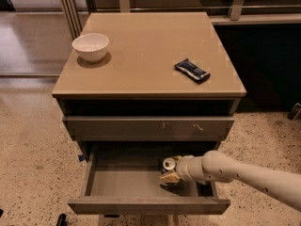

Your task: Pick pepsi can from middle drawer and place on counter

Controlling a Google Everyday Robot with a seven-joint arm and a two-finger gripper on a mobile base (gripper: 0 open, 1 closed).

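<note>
The middle drawer [124,182] stands pulled open below the counter [146,51], its grey inside bare on the left. The pepsi can [168,164] stands upright at the drawer's back right, silver top showing. My gripper [170,176] reaches into the drawer from the right and sits right at the can, on its right side. The can's lower body is hidden behind the gripper.
A white bowl [91,46] sits at the counter's back left. A dark snack-bar wrapper [192,71] lies at its right. The shut drawer front with scratch marks [148,126] overhangs the open drawer. My pale arm [249,175] crosses the drawer's right side. Speckled floor [33,164] surrounds the cabinet.
</note>
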